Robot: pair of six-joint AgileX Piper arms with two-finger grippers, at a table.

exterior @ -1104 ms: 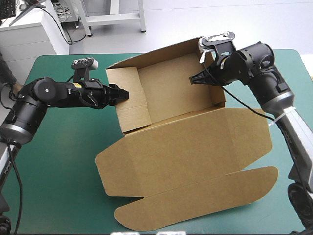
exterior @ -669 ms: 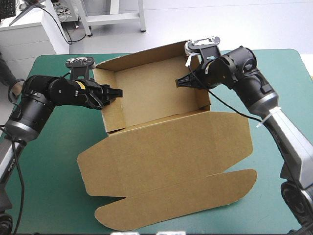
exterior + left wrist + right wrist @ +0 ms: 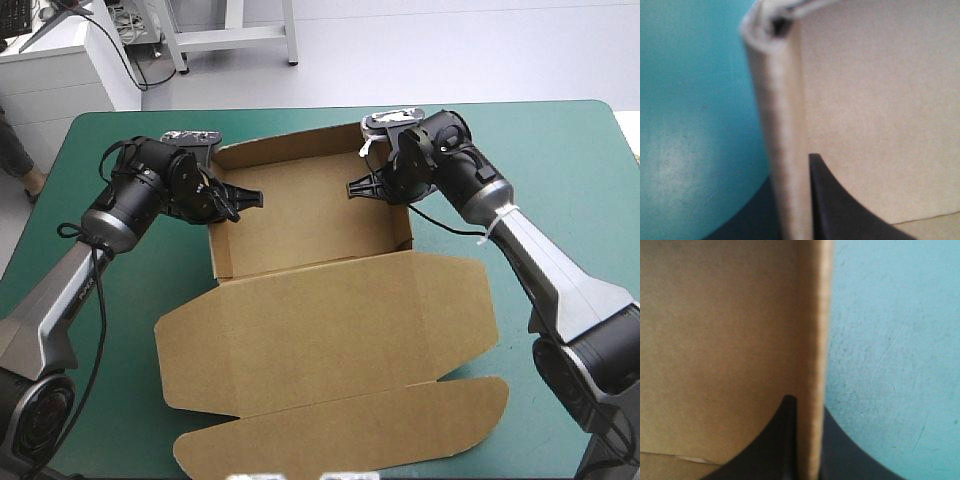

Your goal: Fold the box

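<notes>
Gripping both side walls of the brown box.
Left pincer and right pincer each clamped one wall; lid lay flat.

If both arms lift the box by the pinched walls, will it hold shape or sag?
The box looks like thin board, so probably light. Its lid, lying flat, would likely droop at the crease. The thin walls pinched by the left gripper and right gripper may bow inward.

The box lies on the table, tray behind, lid flat before it. The left gripper straddles the tray's left wall, the right gripper its right wall.
</notes>
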